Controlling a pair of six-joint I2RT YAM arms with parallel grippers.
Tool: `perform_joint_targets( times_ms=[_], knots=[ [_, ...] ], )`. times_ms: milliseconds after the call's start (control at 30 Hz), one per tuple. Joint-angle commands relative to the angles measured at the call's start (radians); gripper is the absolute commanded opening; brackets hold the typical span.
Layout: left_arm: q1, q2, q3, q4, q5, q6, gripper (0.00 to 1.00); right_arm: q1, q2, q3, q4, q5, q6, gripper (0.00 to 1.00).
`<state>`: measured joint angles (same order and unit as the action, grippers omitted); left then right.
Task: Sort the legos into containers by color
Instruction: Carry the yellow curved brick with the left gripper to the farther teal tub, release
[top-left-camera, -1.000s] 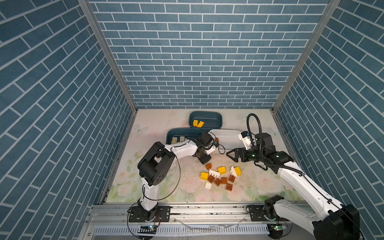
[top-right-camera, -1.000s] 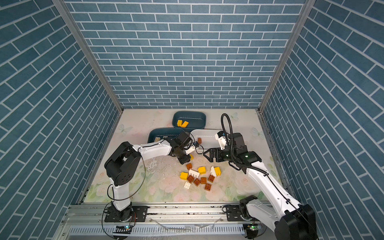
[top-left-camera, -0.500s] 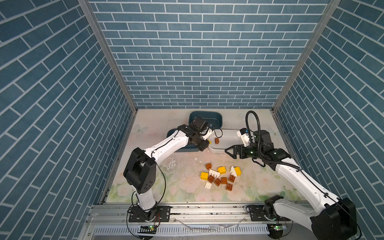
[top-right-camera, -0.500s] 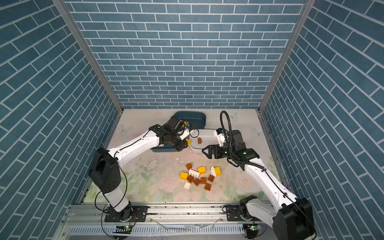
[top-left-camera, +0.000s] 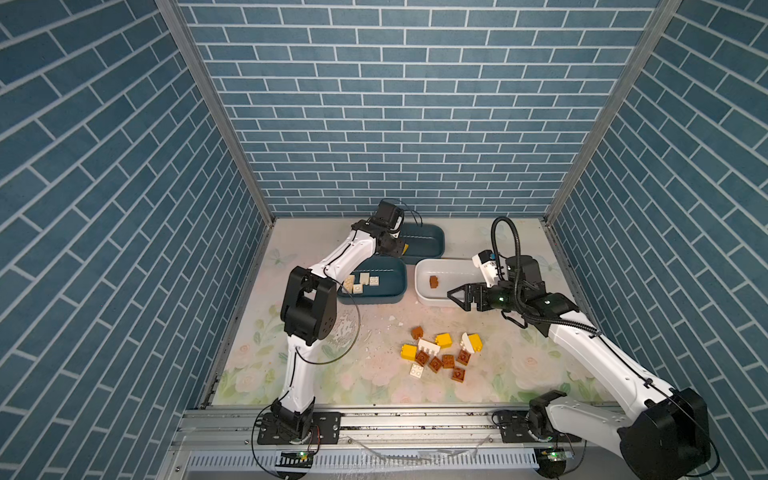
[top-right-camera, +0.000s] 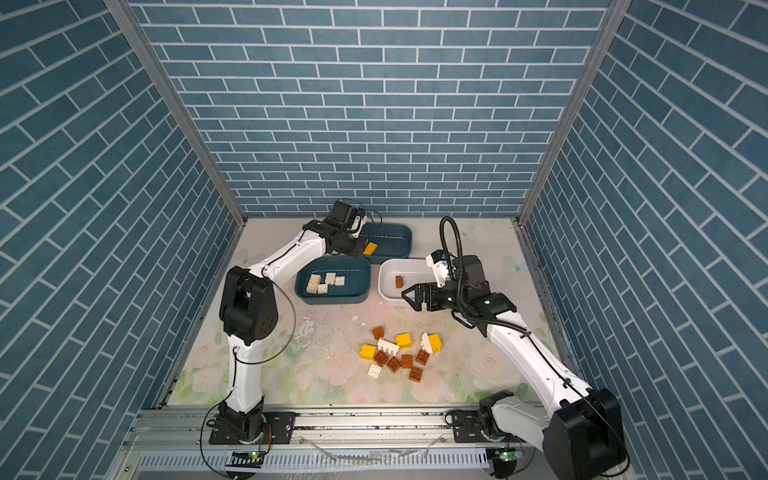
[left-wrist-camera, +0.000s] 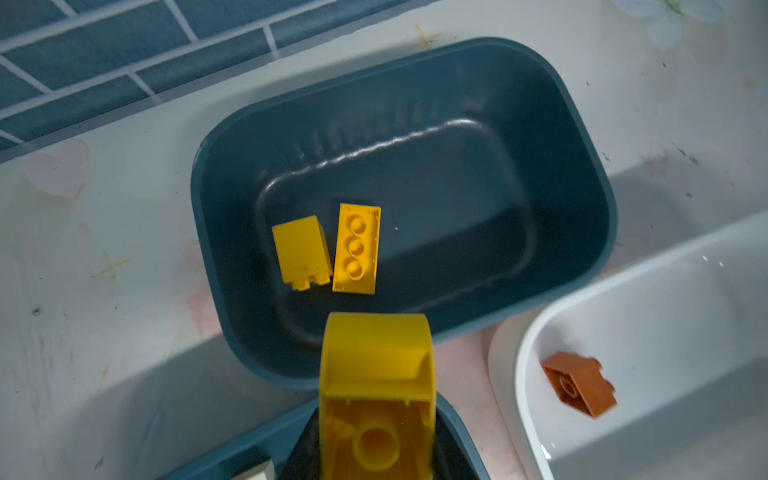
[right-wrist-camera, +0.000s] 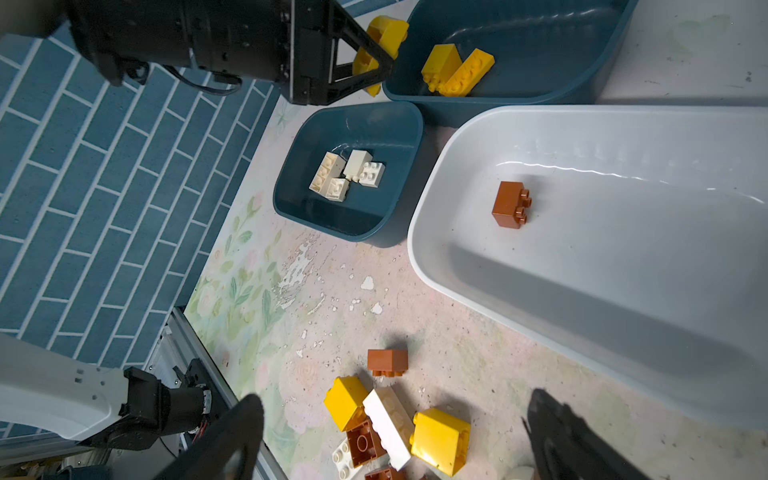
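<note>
My left gripper (top-left-camera: 400, 248) is shut on a yellow lego (left-wrist-camera: 376, 399), which it holds just above the near rim of the back teal container (top-left-camera: 424, 245). Two yellow legos (left-wrist-camera: 356, 248) lie inside that container. The front teal container (top-left-camera: 386, 293) holds several white legos (top-left-camera: 361, 282). One brown lego (top-left-camera: 434, 282) lies in the white container (top-left-camera: 453, 274). Over the white container's front rim, my right gripper (top-left-camera: 453, 296) stands open with nothing between its fingers. Several yellow, white and brown legos (top-left-camera: 435, 364) lie in a loose pile on the table, below it.
The three containers stand close together at the back middle of the flowered table (top-left-camera: 332, 365). Blue brick walls close in the left, back and right. A metal rail (top-left-camera: 374, 424) with both arm bases runs along the front edge.
My left arm has carried the yellow lego from in front of the containers back to the rear teal container. My right gripper has barely moved and stays open.
</note>
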<state>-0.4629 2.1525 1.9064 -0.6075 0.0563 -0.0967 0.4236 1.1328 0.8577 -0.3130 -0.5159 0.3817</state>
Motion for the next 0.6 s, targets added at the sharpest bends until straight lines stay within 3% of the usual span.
perform_joint_targets(
  times_ms=[0,567],
  knots=[
    [-0.006,0.060,0.086,0.025,-0.019,-0.087,0.28,0.001,0.006,0.033,0.004,-0.004,0.011,0.99],
    [-0.007,0.337,0.389,0.007,0.042,-0.131,0.31,-0.006,0.021,0.041,-0.038,0.002,-0.021,0.98]
  ],
)
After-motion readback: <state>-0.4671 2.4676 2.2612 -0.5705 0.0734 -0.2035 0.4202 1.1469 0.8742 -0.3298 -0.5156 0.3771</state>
